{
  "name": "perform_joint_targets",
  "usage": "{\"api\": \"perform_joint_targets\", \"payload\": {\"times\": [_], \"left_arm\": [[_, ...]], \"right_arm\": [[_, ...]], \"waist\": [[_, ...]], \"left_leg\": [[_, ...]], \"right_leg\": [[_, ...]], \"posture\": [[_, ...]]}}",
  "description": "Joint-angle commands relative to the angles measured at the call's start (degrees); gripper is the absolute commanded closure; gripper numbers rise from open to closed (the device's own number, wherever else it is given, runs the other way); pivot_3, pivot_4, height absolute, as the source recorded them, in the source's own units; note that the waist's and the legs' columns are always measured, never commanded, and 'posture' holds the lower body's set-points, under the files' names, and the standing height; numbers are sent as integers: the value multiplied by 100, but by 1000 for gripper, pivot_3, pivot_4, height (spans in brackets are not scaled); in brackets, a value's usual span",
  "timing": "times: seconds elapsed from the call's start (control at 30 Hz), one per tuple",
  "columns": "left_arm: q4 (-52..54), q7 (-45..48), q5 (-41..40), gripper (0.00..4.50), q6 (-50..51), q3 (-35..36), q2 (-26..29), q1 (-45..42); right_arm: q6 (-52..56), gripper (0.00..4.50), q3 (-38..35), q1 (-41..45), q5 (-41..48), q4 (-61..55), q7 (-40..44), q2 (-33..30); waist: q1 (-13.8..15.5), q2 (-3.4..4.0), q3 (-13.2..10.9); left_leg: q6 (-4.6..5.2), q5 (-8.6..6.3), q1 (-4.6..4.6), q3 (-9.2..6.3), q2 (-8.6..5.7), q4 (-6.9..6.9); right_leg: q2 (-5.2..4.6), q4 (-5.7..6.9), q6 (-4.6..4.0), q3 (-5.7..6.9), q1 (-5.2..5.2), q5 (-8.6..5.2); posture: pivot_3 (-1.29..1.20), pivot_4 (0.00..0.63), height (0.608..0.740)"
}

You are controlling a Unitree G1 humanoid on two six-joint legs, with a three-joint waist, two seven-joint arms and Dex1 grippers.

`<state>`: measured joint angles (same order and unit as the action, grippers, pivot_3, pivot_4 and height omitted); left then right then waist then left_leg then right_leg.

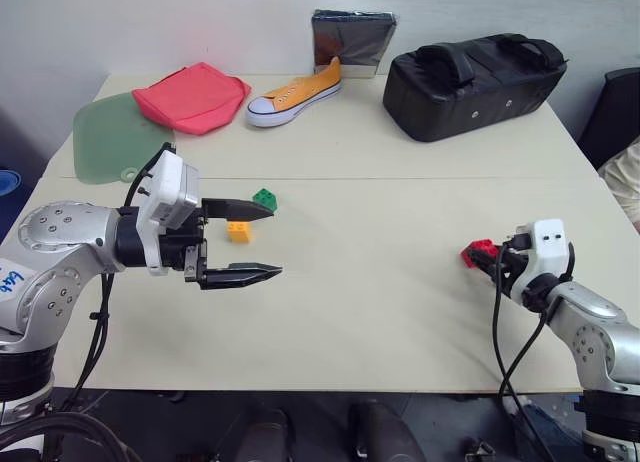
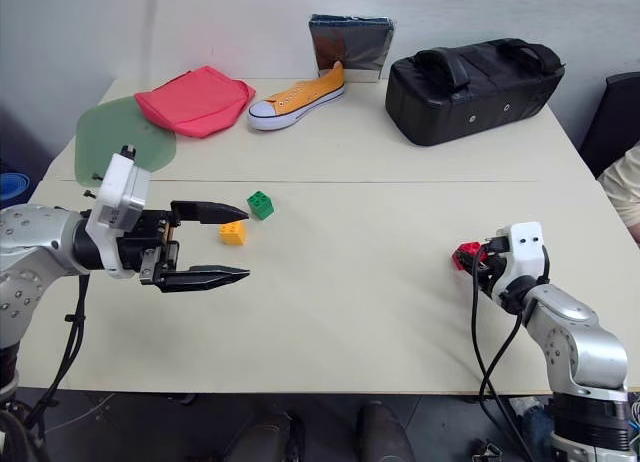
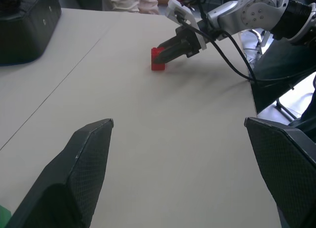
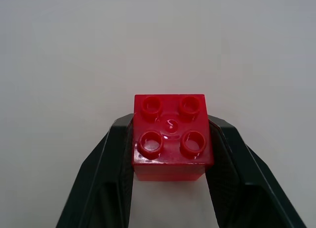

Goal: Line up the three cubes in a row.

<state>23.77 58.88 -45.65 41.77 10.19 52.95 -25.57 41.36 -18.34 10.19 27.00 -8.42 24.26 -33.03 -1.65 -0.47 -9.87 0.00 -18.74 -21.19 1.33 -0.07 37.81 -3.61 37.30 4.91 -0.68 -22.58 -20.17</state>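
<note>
On the right side of the table my right gripper (image 1: 487, 259) is shut on the red cube (image 4: 170, 136), its black fingers (image 4: 113, 154) pressed against both sides; the cube rests on the table top (image 1: 480, 250). The green cube (image 1: 265, 198) and the yellow-orange cube (image 1: 239, 231) lie close together left of the middle. My left gripper (image 1: 262, 242) hovers open just in front of them, pointing to the right, nothing between its fingers (image 3: 84, 164).
Along the back of the table (image 1: 380, 312) lie an orange shoe (image 1: 295, 94), a red cloth (image 1: 192, 95), a green mat (image 1: 110, 137), a black bag (image 1: 475, 82) and a dark box (image 1: 352, 40). A person's sleeve (image 1: 622, 182) shows at the right edge.
</note>
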Motion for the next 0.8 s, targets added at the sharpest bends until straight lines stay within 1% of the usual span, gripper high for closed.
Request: {"api": "perform_joint_targets", "payload": {"times": [0.03,0.1,0.13,0.17,0.23,0.3,0.37,0.43,0.5,0.63,0.8], "left_arm": [[-31,76,44,0,-102,17,47,-95],[-14,118,33,0,-87,-32,23,-110],[4,191,29,0,-88,-74,37,-117],[10,251,29,0,-92,-109,50,-127],[-16,376,54,0,-110,-185,75,-161],[-64,519,128,0,-162,-301,89,-206],[-40,679,192,0,-216,-416,124,-204],[-26,806,250,0,-273,-494,165,-187],[-12,863,291,0,-311,-524,179,-172],[81,929,264,0,-296,-508,216,-145],[90,983,304,0,-324,-475,276,-117]], "right_arm": [[-293,2989,-140,14,35,23,332,-175],[-705,2989,-48,5,50,146,1140,-526],[-1211,2989,171,-101,-51,207,2012,-923],[-1624,2989,361,-162,-148,312,2705,-1245],[-2208,2989,744,-79,-263,680,3870,-1778],[-2327,2989,1076,404,-268,1151,4545,-2013],[-2391,2989,1415,846,-299,1410,5146,-2114],[-2457,2989,1748,1164,-374,1528,5601,-2104],[-2549,2989,2004,1403,-500,1662,5813,-2009],[-2974,2989,2343,1715,-865,2069,5758,-1642],[-3405,2989,2540,1609,-1054,1979,5984,-1539]], "waist": [[4,0,0],[4,1,-2],[6,4,-4],[10,7,-7],[7,2,-10],[-10,-16,-20],[-44,-22,-24],[-44,-22,-25],[-28,-22,-26],[5,-24,-27],[25,-23,-27]], "left_leg": [[0,0,0,-1,0,2],[1,0,0,-1,-1,8],[4,-2,-1,0,-3,12],[9,-4,-2,2,-6,16],[23,-11,0,-1,-8,16],[24,-12,3,-5,-6,19],[24,-11,8,-4,-3,24],[21,-9,7,-5,-2,24],[12,-4,4,-10,1,24],[4,0,-4,-16,1,27],[2,1,-12,-23,-4,32]], "right_leg": [[0,2,0,0,0,0],[0,5,0,0,1,0],[-1,6,0,-1,1,0],[-1,5,2,-1,2,1],[-1,1,3,2,8,1],[2,-1,4,6,15,2],[4,6,4,4,15,3],[4,11,4,4,11,2],[5,12,-1,8,7,0],[1,5,-2,14,8,-1],[-7,2,-2,22,8,-1]], "posture": [[0,150,740],[0,150,740],[0,150,740],[0,150,740],[0,150,740],[0,150,740],[0,150,740],[0,150,740],[0,150,740],[0,150,740],[0,150,740]]}}
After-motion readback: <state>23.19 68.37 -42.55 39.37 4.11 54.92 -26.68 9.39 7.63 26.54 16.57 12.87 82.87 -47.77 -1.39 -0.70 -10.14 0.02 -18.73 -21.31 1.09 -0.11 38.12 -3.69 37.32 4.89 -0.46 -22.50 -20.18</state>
